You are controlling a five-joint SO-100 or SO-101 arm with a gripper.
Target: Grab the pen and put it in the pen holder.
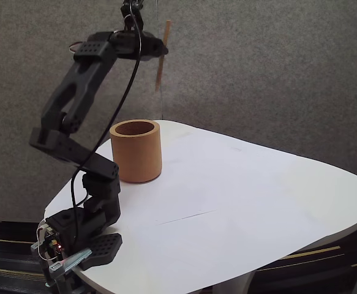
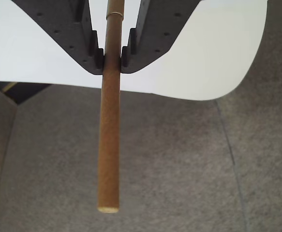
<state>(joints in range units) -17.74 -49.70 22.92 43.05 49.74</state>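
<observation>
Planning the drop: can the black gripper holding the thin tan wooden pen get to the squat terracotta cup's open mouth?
Probably yes. The gripper holds the pen high above the table, and the cup stands open-topped with nothing over its mouth.

Even, soft light; perhaps slight blur.

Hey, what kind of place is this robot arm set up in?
Probably a small indoor test or hobby bench: a white rounded table with grey felt-like partition panels behind it, bare apart from a terracotta pen holder. The gripper clamps the pen.
</observation>
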